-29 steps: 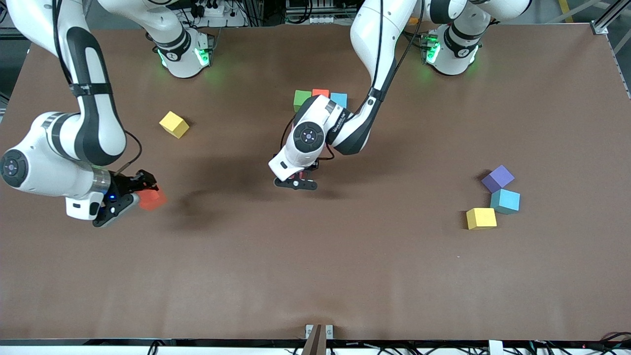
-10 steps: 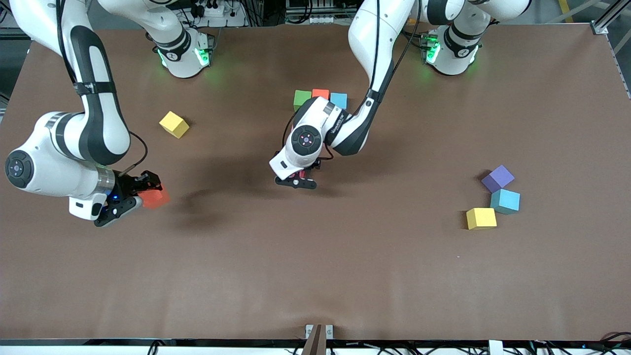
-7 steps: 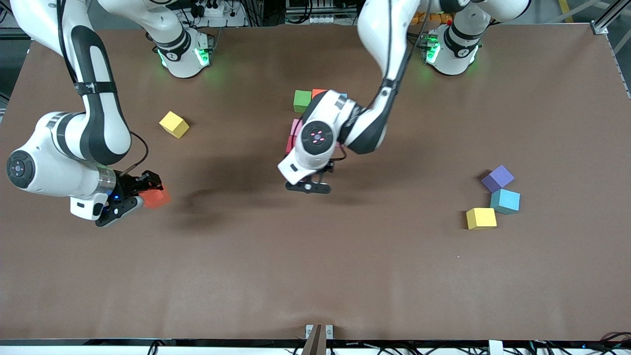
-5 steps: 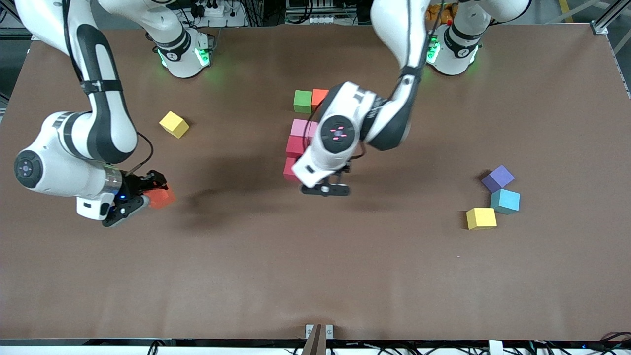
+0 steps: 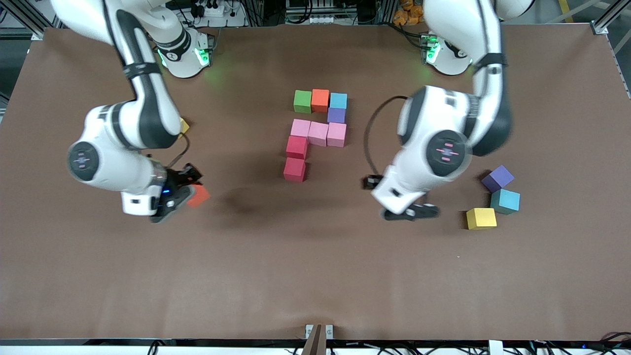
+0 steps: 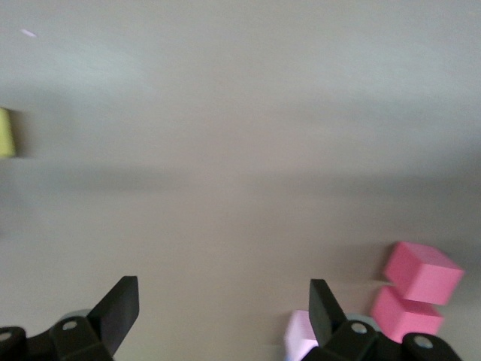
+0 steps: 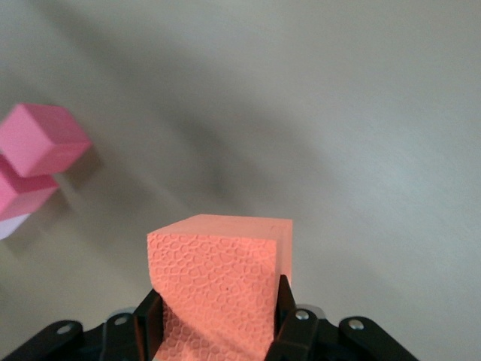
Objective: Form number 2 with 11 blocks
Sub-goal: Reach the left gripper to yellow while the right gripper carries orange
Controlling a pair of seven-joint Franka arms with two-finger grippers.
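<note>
Here, toward the right arm's end of the brown worktop (image 5: pixel 315 276), a matte orange-red cube (image 5: pixel 199 195) is gripped in the right pincer (image 5: pixel 183 196). At mid-worktop, nine coloured cubes of the number 2 (image 5: pixel 318 133) are laid; its bottom row is judged unfinished. The left pincer (image 5: pixel 409 213) is spread wide and empty beside a yellow cube (image 5: pixel 481 218), probably the next pickup.

Even overhead light, soft shadows; both arms and wrist views motion-blurred.
</note>
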